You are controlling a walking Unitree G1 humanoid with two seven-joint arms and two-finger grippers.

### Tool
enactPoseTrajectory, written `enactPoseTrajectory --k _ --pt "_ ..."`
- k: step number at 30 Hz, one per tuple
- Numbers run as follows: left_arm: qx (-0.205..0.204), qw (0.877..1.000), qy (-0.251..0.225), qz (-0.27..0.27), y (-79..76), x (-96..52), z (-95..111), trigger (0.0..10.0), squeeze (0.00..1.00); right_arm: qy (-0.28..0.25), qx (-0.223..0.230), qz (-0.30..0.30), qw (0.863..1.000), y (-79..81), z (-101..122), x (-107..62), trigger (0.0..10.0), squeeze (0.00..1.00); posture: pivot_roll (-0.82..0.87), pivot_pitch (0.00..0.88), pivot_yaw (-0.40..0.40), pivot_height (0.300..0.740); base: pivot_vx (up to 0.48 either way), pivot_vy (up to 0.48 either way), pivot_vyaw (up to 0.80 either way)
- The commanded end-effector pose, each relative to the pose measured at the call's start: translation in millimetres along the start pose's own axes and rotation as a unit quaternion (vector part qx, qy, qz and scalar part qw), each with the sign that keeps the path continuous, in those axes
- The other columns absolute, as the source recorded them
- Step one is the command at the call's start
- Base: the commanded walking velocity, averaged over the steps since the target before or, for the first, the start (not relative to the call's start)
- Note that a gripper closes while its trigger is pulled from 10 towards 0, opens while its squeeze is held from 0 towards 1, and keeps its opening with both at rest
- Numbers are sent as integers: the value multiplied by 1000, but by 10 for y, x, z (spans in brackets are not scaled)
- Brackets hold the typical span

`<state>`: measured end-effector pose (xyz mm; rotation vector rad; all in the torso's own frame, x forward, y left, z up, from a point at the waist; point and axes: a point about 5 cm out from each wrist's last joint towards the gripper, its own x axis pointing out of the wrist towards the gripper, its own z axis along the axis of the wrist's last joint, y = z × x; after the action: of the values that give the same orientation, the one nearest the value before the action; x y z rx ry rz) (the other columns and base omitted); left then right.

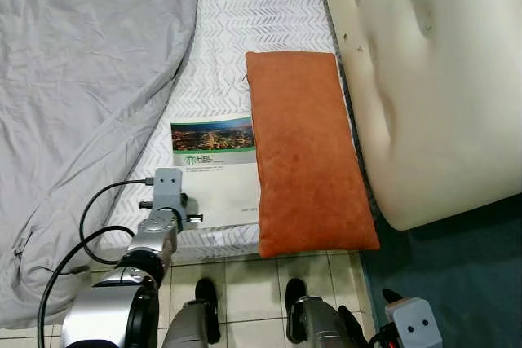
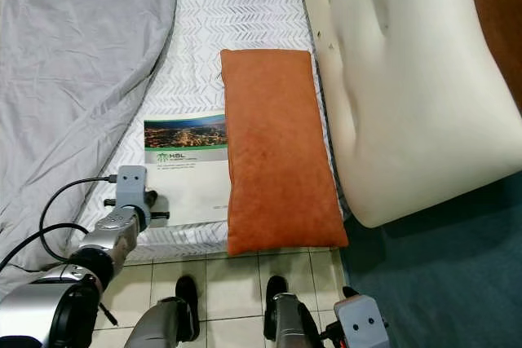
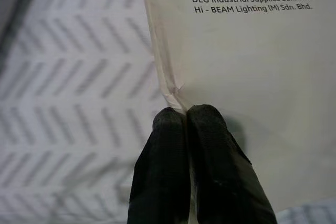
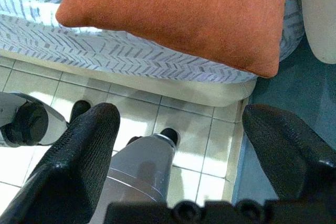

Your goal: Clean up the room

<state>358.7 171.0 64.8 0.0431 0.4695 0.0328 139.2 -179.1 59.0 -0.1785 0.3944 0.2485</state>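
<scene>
A booklet (image 1: 216, 173) with a city photo and a white lower half lies on the patterned bed sheet (image 1: 253, 6), near the bed's front edge. My left gripper (image 3: 186, 113) is at the booklet's near left edge, its black fingers (image 3: 163, 150) shut on the paper, which creases at the fingertips. An orange pillow (image 1: 306, 152) lies lengthwise just right of the booklet, and its near end overhangs the bed edge. My right gripper (image 4: 181, 114) hangs high over the floor in front of the bed, open and holding nothing.
A rumpled grey duvet (image 1: 73, 79) covers the bed's left side. A large cream cushion (image 1: 440, 79) lies against the bed's right side, over a teal carpet (image 1: 457, 258). I stand on white floor tiles (image 1: 245, 283) at the bed's foot.
</scene>
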Motion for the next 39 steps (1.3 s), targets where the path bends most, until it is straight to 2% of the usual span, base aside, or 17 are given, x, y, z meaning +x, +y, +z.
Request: enactPoseTrajectory --k 1,5,14,15,16,17,18,23,26,27,30,33,34,35,36,38,39 --pt "3 999 28 -27 -139 -8 -116 10000 0 22 2 -5 1000 20 -68 -74 10000 12 -386 473 -38 740 0 0 0" --pt "21 999 19 -35 -194 1 -42 10000 0 23 3 -6 1000 30 -72 -87 10000 16 -391 475 -36 740 0 0 0" --pt "13 1000 21 -18 -96 3 -40 10000 0 26 5 -9 1000 29 -90 -93 10000 12 -380 476 -28 740 0 0 0" --pt "10 1000 23 -16 -95 1 -53 10000 82 26 5 -9 1000 29 -90 -88 10000 12 -379 473 -30 740 0 0 0" --pt "9 1000 24 -14 -95 0 -62 10000 620 26 5 -8 1000 30 -87 -79 10000 16 -378 473 -32 740 0 0 0" --pt "9 1000 24 -14 -95 0 -62 10000 620 26 5 -8 1000 30 -87 -79 10000 16 -378 473 -32 740 0 0 0" --pt "5 1000 25 -13 -99 -1 -68 10000 1000 25 4 -7 1000 29 -84 -68 10000 16 -377 471 -33 740 0 0 0" --pt "5 1000 21 -11 -97 1 -53 10000 1000 22 2 -6 1000 10 -76 -8 10000 12 -366 452 -30 740 0 0 0" --pt "25 999 20 -1 -27 -4 -72 10000 1000 19 2 -7 1000 -4 -82 54 10000 16 -350 426 -19 740 0 0 0" --pt "39 999 18 14 78 -12 -93 10000 1000 12 1 -7 1000 -9 -71 154 10000 16 -324 368 -1 740 0 0 0" --pt "50 998 8 29 205 -19 -67 10000 1000 0 2 -6 1000 -14 -27 251 10000 12 -311 339 7 740 0 0 0" --pt "89 995 -18 42 412 -34 52 10000 1000 -19 10 -12 1000 -57 54 400 10000 16 -275 270 20 740 0 0 0" --pt "107 993 -32 42 483 -42 116 10000 1000 -26 14 -16 999 -94 80 511 10000 16 -245 230 32 740 0 0 0" --pt "107 993 -32 42 483 -42 116 10000 1000 -26 14 -16 999 -94 80 511 10000 16 -245 230 32 740 0 0 0" --pt "124 991 -50 24 470 -47 159 10000 1000 -34 13 -17 999 -126 101 606 10000 12 -213 168 44 740 0 0 0" --pt "133 989 -61 10 448 -53 157 10000 1000 -43 13 -19 999 -145 140 643 10000 16 -203 155 47 740 0 0 0" --pt "135 988 -68 -5 408 -59 131 10000 1000 -52 17 -22 998 -173 174 706 10000 16 -163 93 58 740 0 0 0"
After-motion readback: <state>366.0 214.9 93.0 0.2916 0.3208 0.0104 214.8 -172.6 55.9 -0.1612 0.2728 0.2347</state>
